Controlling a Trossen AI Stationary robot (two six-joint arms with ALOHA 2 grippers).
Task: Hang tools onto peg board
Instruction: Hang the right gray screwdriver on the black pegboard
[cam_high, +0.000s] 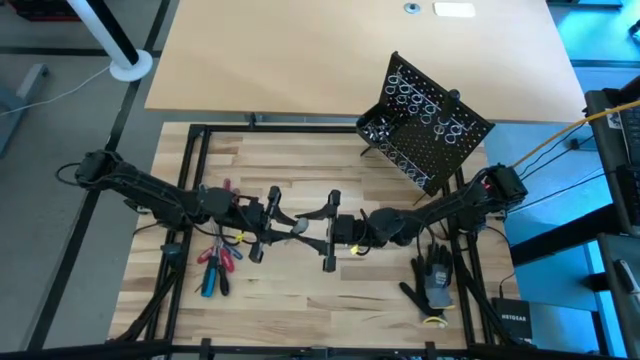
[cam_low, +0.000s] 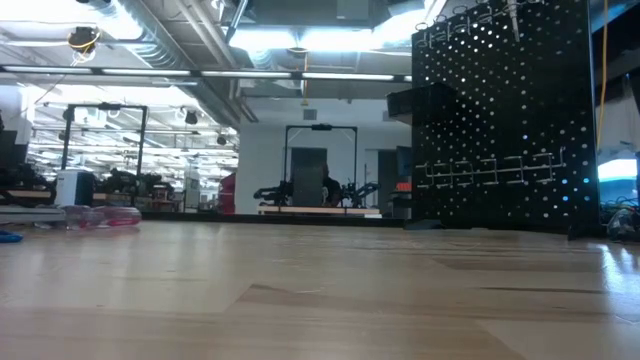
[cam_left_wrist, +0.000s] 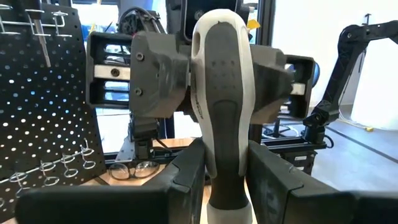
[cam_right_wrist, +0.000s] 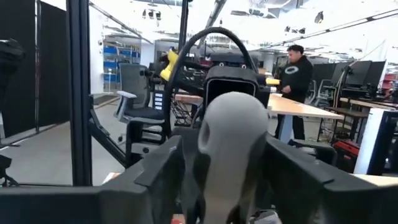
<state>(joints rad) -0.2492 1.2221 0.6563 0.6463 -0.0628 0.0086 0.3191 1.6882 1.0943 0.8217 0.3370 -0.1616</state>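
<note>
One tool, with a white and dark grey handle (cam_left_wrist: 222, 93), hangs in the air over the middle of the table. My left gripper (cam_high: 272, 215) is shut on it. My right gripper (cam_right_wrist: 227, 177) faces the left one. It is open, and its fingers stand on either side of the handle's rounded free end (cam_right_wrist: 231, 134); I cannot tell whether they touch it. The black peg board (cam_high: 425, 125) stands at the far right with one tool in its wire rings. Several red and blue tools (cam_high: 215, 258) lie on the table under the left arm. My left gripper pinches the handle's dark grey narrower part (cam_left_wrist: 227, 171) between its two fingers (cam_left_wrist: 186, 171). The fingers come level from the table's left and lie across the tool. The handle sticks up above the fingertips, clear of the table.
A black and grey glove (cam_high: 433, 282) lies near the front right of the table. Black frame rails (cam_high: 190, 170) run along the table's edges. A person (cam_right_wrist: 297, 81) stands at a desk in the room beyond. Bare wood (cam_high: 300, 300) lies in front of both grippers.
</note>
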